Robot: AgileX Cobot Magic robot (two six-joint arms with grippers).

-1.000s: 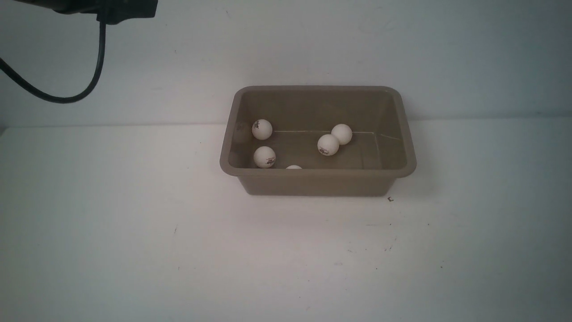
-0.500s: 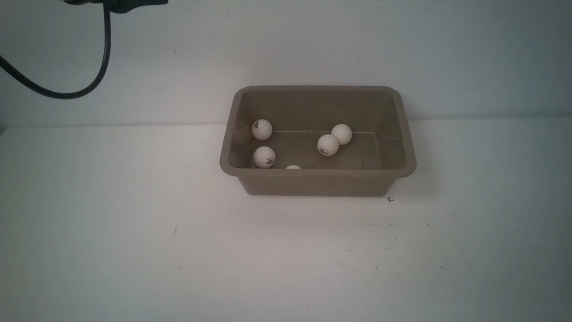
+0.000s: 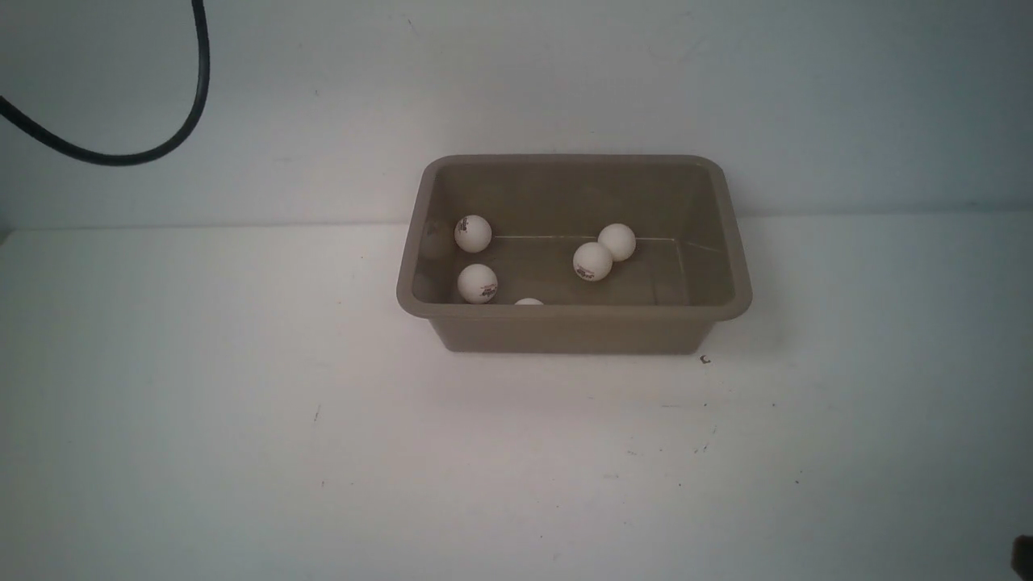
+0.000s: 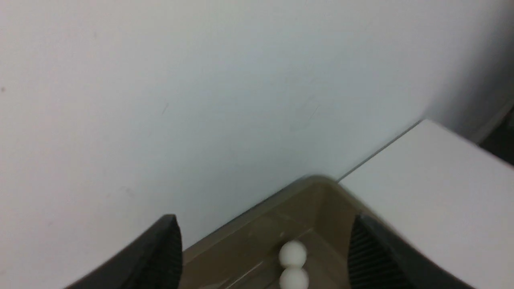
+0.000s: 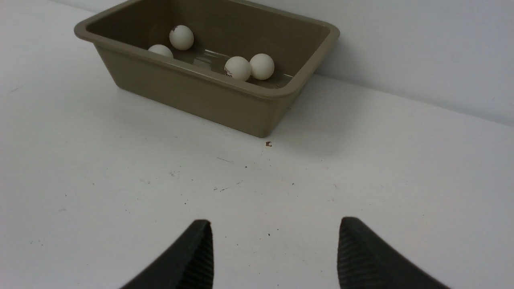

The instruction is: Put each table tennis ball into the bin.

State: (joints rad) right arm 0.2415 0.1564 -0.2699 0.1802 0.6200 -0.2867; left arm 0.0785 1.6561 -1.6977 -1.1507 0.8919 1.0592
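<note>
Left gripper (image 4: pixel 265 251): jaws spread apart, nothing held, seen above the far corner of the bin. Right gripper (image 5: pixel 275 253): jaws apart, nothing between them, hung over bare table (image 3: pixel 242 452). Bin (image 3: pixel 573 331): set on the table close to the back wall (image 3: pixel 565 81). Cable (image 3: pixel 173 133): black, looped at upper left. Table tennis balls (image 3: pixel 593 261): five counted inside the bin, two touching near the middle, two at the left end, one half hidden behind the near rim.
</note>
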